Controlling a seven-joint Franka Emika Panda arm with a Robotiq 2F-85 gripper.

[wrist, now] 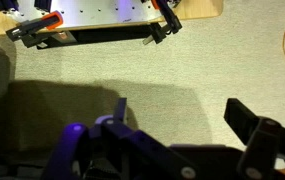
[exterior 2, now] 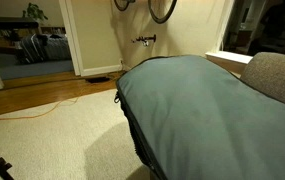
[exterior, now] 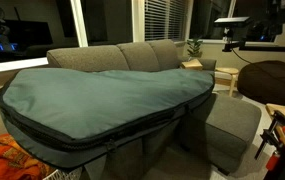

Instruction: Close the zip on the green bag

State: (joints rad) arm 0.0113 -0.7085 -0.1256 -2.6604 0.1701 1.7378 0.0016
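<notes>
The green bag is very large, teal and flat, and lies across the grey sofa; it also fills the right of an exterior view. The zip is a dark line along its black-trimmed front edge, and it shows as well on the near edge. I cannot tell how far it is closed. My gripper shows in the wrist view, open and empty, over beige carpet, with the bag out of that view. A dark arm shape is at the upper right, away from the bag.
The grey sofa carries the bag, with a grey ottoman in front. An orange cloth lies at the lower left. A brown beanbag is at the right. An orange cable runs over the floor. A board with clamps lies ahead of the gripper.
</notes>
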